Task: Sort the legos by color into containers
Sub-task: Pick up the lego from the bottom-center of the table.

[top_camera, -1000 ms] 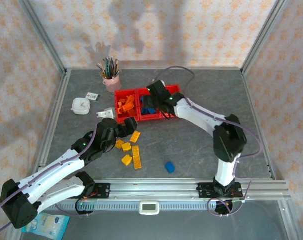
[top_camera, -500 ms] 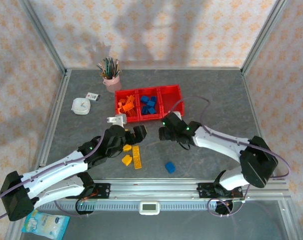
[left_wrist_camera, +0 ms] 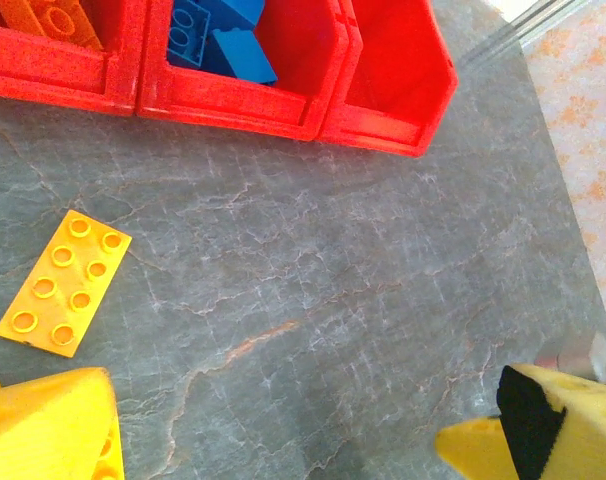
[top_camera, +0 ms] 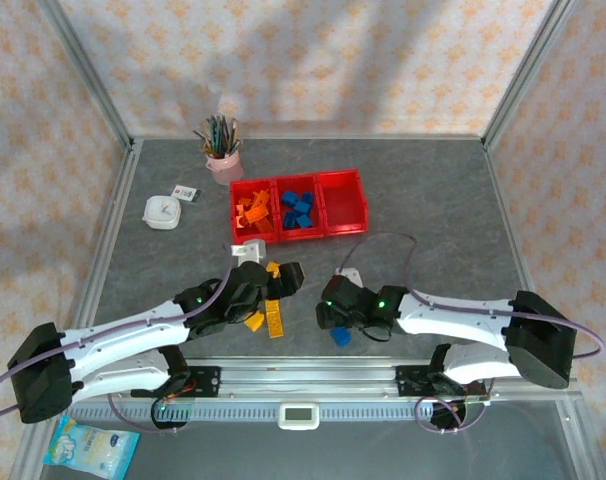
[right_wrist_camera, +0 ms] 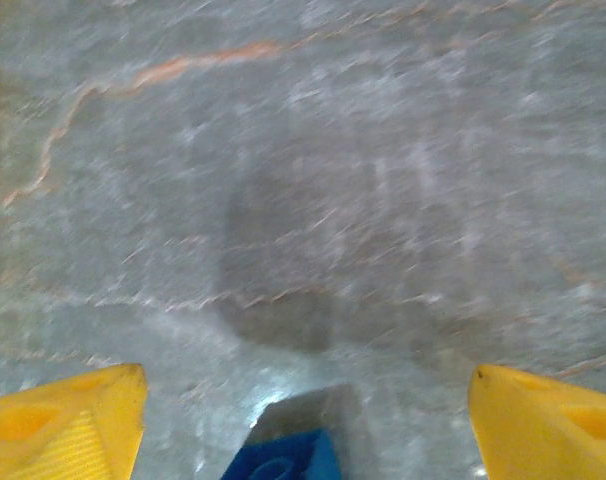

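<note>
Right gripper [top_camera: 332, 318] just swung from the bins [top_camera: 341, 203] to the blue brick [top_camera: 340, 336] by the table's [top_camera: 433, 200] near edge, jaws apart like the left gripper [top_camera: 281, 277], so blue's next.

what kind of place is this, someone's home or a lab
Probably a robot lab test cell, not a home: the left arm and right arm are bolted to a metal rail, aluminium posts frame the grey table, and patterned backdrop panels wall it in.
</note>
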Available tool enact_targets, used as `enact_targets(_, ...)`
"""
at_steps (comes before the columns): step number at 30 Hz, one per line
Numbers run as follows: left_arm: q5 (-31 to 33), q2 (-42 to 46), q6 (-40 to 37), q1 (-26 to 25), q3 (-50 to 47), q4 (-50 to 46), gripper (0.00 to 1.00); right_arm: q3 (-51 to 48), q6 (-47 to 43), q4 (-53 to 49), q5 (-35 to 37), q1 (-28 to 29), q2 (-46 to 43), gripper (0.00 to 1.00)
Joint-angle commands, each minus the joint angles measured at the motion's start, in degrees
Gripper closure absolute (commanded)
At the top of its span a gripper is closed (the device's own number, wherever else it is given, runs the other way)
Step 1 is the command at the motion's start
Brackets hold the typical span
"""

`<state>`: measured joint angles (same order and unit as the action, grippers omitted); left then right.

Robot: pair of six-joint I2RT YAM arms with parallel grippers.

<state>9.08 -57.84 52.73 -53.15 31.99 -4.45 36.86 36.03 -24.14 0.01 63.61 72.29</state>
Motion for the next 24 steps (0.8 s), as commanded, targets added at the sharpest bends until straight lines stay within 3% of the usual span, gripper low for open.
enact_targets(1, 2.89, 2.69, 1.96, -0.06, -1.26, -0.58, 0.01, 1.31, 3.75, -1.66, 3.93, 3.67, 1.89, 0.17)
enact_targets(6, 3.04, 4.79, 2.89, -0.07, -2.53, -1.65, 0.01, 1.93, 6.61, -4.34, 5.53, 7.94, 5.95, 0.22)
enact_targets(12, 2.69, 4.26, 2.53, -0.07, -2.48, -1.52, 0.01, 3.83, 6.7, -5.04, 6.32, 9.25, 10.72, 0.36)
enact_targets(19, 2.74, 4.88, 2.23, -0.09, -2.8, -1.46, 0.01, 4.04, 7.72, -5.81, 8.43, 9.25, 11.6, 0.61)
enact_targets(24, 3.11, 6.06, 1.93, -0.12, -3.46, -0.47, 0.01, 5.43, 9.23, -6.21, 9.69, 8.28, 11.75, 0.73)
